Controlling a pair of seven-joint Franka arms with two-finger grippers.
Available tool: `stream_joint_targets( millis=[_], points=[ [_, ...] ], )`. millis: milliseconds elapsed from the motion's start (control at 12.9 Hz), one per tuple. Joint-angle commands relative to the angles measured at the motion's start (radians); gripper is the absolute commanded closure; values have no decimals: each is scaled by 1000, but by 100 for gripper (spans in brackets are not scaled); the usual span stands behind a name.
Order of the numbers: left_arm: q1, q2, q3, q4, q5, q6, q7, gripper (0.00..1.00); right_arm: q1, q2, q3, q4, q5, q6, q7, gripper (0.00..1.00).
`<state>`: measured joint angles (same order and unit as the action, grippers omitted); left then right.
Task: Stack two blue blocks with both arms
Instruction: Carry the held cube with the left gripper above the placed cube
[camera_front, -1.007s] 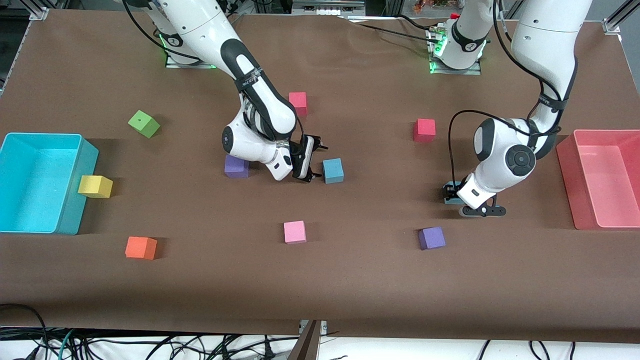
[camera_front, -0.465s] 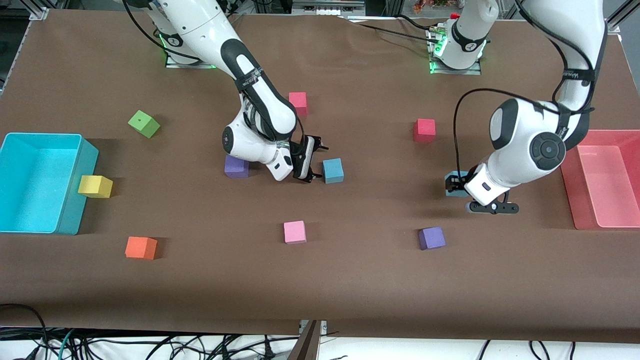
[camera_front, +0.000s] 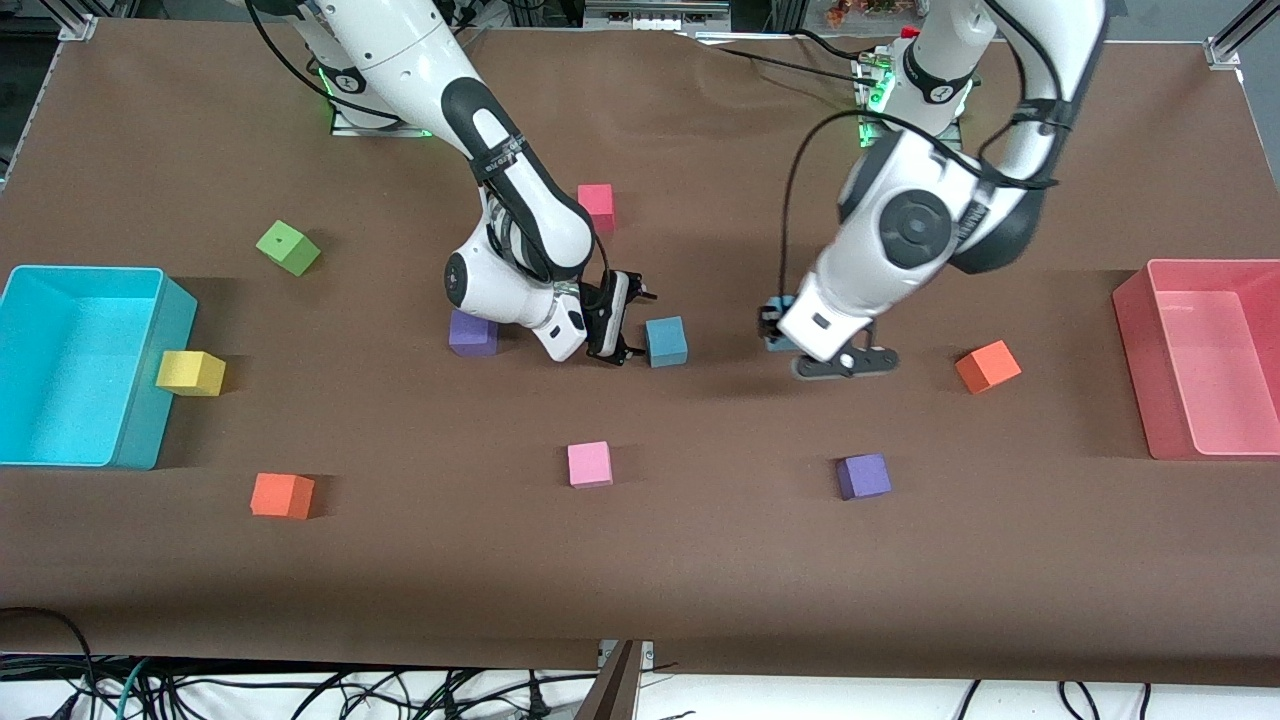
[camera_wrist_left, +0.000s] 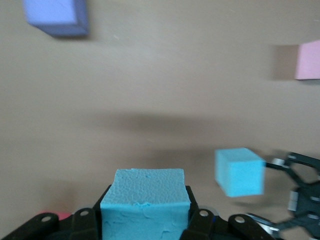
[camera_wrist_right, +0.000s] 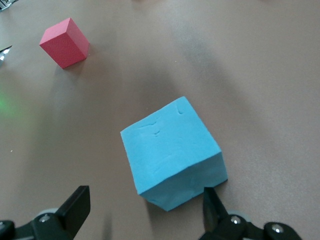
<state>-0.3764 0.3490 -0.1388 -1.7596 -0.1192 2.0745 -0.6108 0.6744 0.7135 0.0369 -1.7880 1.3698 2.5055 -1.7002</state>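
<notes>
One blue block (camera_front: 665, 340) rests on the brown table near the middle. My right gripper (camera_front: 635, 327) is low beside it, open. In the right wrist view this block (camera_wrist_right: 172, 152) lies just ahead of the fingers (camera_wrist_right: 216, 202), one finger close to its corner. My left gripper (camera_front: 775, 325) is shut on the second blue block (camera_front: 779, 344), carried in the air over the table between the resting block and an orange cube. The left wrist view shows the held block (camera_wrist_left: 145, 200) filling the jaws, with the resting block (camera_wrist_left: 239, 171) and my right gripper (camera_wrist_left: 300, 200) to the right.
A purple cube (camera_front: 473, 332) sits close to the right arm's wrist. A pink cube (camera_front: 589, 464), a purple cube (camera_front: 863, 476) and an orange cube (camera_front: 988, 366) lie nearby. A turquoise bin (camera_front: 150, 400) and a pink bin (camera_front: 1165, 400) stand at the table's ends.
The left arm has lifted its blue block and swung it toward the middle of the table, uncovering an orange cube. The right arm has not moved.
</notes>
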Motion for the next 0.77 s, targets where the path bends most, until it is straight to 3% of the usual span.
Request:
stream_joint_targets(
  millis=[0,697],
  points=[
    [-83,100,2,132,-7,-33,-155,100,2,4,4,7,28,12,-29,0],
    [-220,301,13,282,-10,-10,-339,100,-1,6,4,1,28,10,-50,0]
  ],
)
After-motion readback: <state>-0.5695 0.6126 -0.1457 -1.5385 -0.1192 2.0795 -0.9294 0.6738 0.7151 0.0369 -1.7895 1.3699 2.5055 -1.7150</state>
